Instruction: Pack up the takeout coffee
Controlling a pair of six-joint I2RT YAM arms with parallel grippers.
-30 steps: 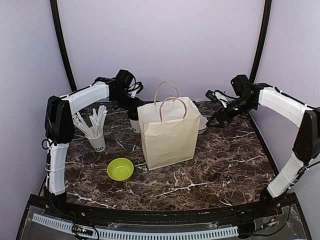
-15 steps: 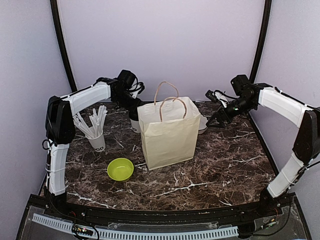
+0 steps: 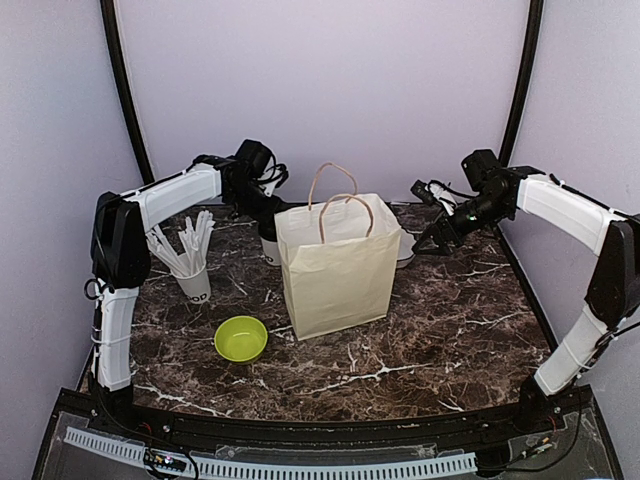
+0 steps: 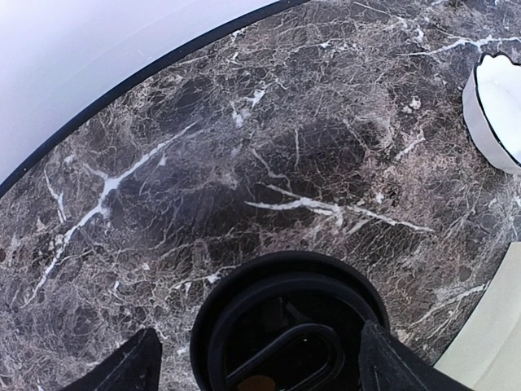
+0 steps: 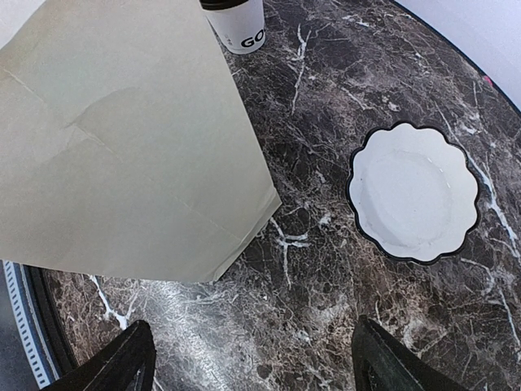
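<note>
Between bag (image 3: 335,265) and table rim (image 4: 163,68), lidded cup (image 4: 289,281)

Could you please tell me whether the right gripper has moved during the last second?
No. In the top view the right gripper hangs at the same spot just right of the paper bag's upper right corner, with its jaws equally wide open.

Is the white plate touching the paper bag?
Apart. The right wrist view shows a strip of marble table between the plate and the paper bag.
</note>
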